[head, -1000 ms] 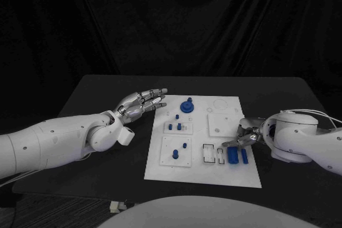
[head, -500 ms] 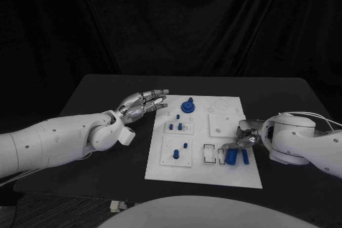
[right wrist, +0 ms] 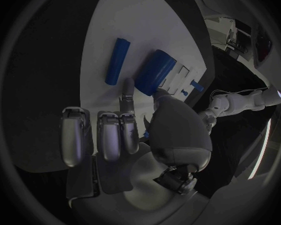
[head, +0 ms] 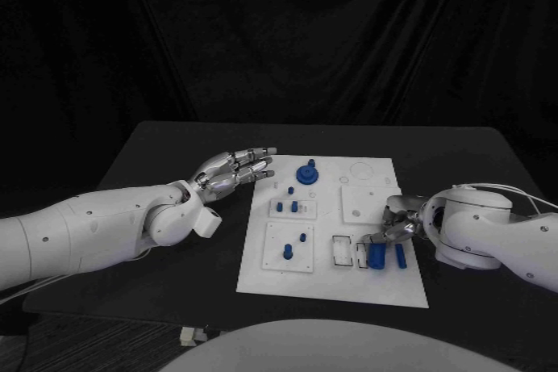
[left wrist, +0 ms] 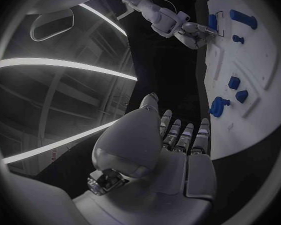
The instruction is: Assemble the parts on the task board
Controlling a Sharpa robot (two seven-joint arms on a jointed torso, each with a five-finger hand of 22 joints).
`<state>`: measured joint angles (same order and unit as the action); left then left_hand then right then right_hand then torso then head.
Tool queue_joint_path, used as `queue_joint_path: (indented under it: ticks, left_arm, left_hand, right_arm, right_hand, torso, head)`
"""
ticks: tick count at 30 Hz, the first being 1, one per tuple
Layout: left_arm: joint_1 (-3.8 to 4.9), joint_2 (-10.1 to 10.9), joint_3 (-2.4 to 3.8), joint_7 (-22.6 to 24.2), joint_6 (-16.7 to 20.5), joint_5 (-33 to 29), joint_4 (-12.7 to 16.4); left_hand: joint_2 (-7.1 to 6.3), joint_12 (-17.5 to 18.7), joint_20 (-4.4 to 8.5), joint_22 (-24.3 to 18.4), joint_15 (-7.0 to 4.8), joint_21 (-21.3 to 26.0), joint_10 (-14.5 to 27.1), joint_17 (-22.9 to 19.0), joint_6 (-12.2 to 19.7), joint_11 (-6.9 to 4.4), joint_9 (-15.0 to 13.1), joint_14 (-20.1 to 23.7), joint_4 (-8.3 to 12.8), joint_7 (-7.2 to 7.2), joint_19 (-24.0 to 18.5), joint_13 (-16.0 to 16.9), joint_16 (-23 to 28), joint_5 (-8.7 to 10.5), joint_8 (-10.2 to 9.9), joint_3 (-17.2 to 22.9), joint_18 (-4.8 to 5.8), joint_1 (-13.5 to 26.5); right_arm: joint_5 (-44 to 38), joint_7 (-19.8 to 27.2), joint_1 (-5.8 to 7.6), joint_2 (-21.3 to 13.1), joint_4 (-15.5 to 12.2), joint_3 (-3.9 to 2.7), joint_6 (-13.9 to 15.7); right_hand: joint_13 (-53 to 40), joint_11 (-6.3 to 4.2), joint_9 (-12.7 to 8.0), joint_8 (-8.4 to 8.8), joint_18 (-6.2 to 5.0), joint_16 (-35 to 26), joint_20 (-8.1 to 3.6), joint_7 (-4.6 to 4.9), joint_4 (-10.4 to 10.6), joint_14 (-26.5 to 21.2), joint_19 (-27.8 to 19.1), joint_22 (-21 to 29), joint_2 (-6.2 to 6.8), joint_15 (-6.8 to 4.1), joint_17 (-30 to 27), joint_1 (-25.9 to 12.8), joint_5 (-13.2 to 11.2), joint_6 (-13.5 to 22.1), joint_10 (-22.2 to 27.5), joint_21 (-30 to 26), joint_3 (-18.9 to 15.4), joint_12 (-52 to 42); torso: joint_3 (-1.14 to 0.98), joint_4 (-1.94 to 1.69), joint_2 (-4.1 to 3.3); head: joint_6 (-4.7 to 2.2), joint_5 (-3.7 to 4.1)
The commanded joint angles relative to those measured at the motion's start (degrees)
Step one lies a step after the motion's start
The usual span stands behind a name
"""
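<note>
Nearest the robot, at the right front of the white task board, two blue parts lie side by side: a thick block and, on its outer side, a slim bar. In the head view both have their long axes running from the board's near edge toward its far edge, roughly parallel to the board's long side.

The right hand sits just beyond them, fingers reaching down to the far end of the thick block; whether they already pinch it or only touch it cannot be told. To do this step well, the hand should probably close across the block's short sides, lift it straight, and keep its axis parallel to the empty rectangular slots just beside it.

Farther off, the left hand hovers beside the board's left edge, fingers extended and holding nothing.
</note>
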<state>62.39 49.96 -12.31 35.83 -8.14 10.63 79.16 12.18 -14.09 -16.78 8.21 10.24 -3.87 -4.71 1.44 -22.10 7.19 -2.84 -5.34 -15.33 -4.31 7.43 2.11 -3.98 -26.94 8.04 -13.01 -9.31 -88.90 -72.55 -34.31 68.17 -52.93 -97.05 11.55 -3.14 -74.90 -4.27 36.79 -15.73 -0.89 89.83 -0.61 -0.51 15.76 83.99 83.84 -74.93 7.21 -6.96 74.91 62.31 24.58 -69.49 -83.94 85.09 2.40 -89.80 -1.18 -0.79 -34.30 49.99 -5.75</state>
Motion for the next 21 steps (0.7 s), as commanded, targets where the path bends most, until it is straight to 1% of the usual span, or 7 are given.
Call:
queue_joint_path:
  ticks: [1,4,5,6,9,14,21]
  left_arm:
    - [-0.10,-0.13,0.06,0.43,-0.85,-0.42,0.02]
    - [-0.12,-0.13,0.06,0.41,-0.87,-0.42,-0.02]
    - [-0.12,-0.13,0.06,0.40,-0.88,-0.42,-0.03]
    - [-0.12,-0.13,0.06,0.40,-0.89,-0.42,-0.04]
    - [-0.14,-0.14,0.06,0.36,-0.91,-0.42,-0.08]
    - [-0.16,-0.14,0.06,0.29,-0.91,-0.42,-0.14]
    - [-0.18,-0.25,0.06,0.24,-0.95,-0.42,-0.26]
  left_hand:
    - [0.09,0.20,-0.04,-0.07,0.23,-0.21,0.19,-0.05,0.08,0.00,0.08,0.01,-0.19,-0.30,0.12,-0.08,0.25,-0.39,-0.27,0.22,-0.29,-0.51]
    - [0.15,0.25,-0.04,-0.04,0.29,-0.23,0.24,-0.05,0.12,-0.03,0.08,0.00,-0.18,-0.36,0.16,-0.09,0.24,-0.44,-0.28,0.27,-0.26,-0.54]
    - [0.15,0.25,-0.04,-0.04,0.29,-0.23,0.24,-0.05,0.12,-0.03,0.08,0.00,-0.18,-0.36,0.16,-0.09,0.24,-0.44,-0.28,0.27,-0.26,-0.54]
    - [0.15,0.25,-0.04,-0.04,0.29,-0.23,0.24,-0.05,0.12,-0.03,0.08,0.00,-0.18,-0.36,0.16,-0.09,0.24,-0.44,-0.28,0.27,-0.26,-0.54]
    - [0.15,0.25,-0.04,-0.04,0.29,-0.23,0.24,-0.05,0.12,-0.03,0.08,0.00,-0.18,-0.36,0.16,-0.09,0.24,-0.44,-0.28,0.27,-0.26,-0.54]
    - [0.15,0.25,-0.04,-0.04,0.29,-0.23,0.24,-0.05,0.12,-0.03,0.08,0.00,-0.18,-0.36,0.16,-0.09,0.24,-0.44,-0.28,0.27,-0.26,-0.54]
    - [0.15,0.25,-0.04,-0.04,0.29,-0.23,0.24,-0.05,0.12,-0.03,0.08,0.00,-0.18,-0.36,0.16,-0.09,0.24,-0.44,-0.28,0.27,-0.26,-0.54]
  right_arm:
    - [2.38,-1.03,-0.49,-0.06,0.11,0.28,2.25]
    - [2.88,-0.90,-0.49,-0.22,-0.07,0.28,3.22]
    - [2.99,-0.87,-0.49,-0.29,-0.15,0.28,3.51]
    - [3.12,-0.83,-0.49,-0.37,-0.24,0.27,3.79]
    - [3.68,-0.74,-0.47,-0.73,-0.63,0.27,4.56]
    - [4.61,-0.62,-0.05,-1.38,-1.48,0.26,5.42]
    - [5.98,-0.55,1.27,-1.85,-2.46,0.26,5.84]
  right_hand:
    - [-15.10,-0.56,1.08,-0.91,-0.59,0.17,-0.31,-0.44,-1.35,6.01,3.29,-13.09,-1.12,-0.62,15.09,1.50,0.25,-0.25,-6.06,-0.32,0.71,-0.20]
    - [-15.10,-0.70,2.07,-1.55,-0.61,0.17,-0.42,-0.59,-1.46,6.01,3.25,-13.06,-1.17,-0.74,15.09,1.55,0.27,-0.20,-6.06,-0.41,0.63,-0.20]
    - [-15.10,-0.79,3.10,-2.13,-0.74,0.17,-0.52,-0.68,-1.50,6.01,3.02,-12.90,-1.19,-0.84,15.09,1.52,0.24,0.16,-6.06,-0.87,0.52,-0.20]
    - [-15.10,-0.79,3.10,-2.13,-0.74,0.17,-0.52,-0.68,-1.50,6.01,3.02,-12.90,-1.19,-0.84,15.09,1.52,0.24,0.16,-6.06,-0.87,0.52,-0.20]
    - [-15.10,-0.85,4.09,-2.62,-0.81,0.17,-0.60,-0.72,-1.51,6.01,2.88,-12.79,-1.17,-0.91,15.09,1.53,0.22,0.65,-6.06,-1.17,0.41,-0.20]
    - [-15.10,-0.90,4.91,-2.98,-0.90,0.17,-0.67,-0.77,-1.67,6.01,2.72,-12.66,-1.14,-0.97,15.09,1.81,0.28,1.15,-6.06,-1.52,0.41,-0.20]
    - [-15.10,-0.92,5.49,-3.19,-0.95,0.17,-0.71,-0.77,-1.76,6.01,2.64,-12.60,-1.17,-1.01,15.09,2.02,0.28,1.55,-6.06,-1.71,0.44,-0.20]
  torso:
    - [0.00,-0.01,-0.01]
    - [0.00,-0.01,-0.01]
    - [0.00,-0.01,-0.01]
    - [0.00,-0.01,-0.01]
    - [-0.01,0.00,-0.01]
    - [-0.01,0.02,0.00]
    - [0.00,0.00,0.01]
  head:
    - [0.01,-0.11]
    - [0.01,-0.19]
    - [0.01,-0.21]
    - [0.01,-0.22]
    - [0.01,-0.25]
    - [0.01,-0.26]
    - [0.01,-0.19]
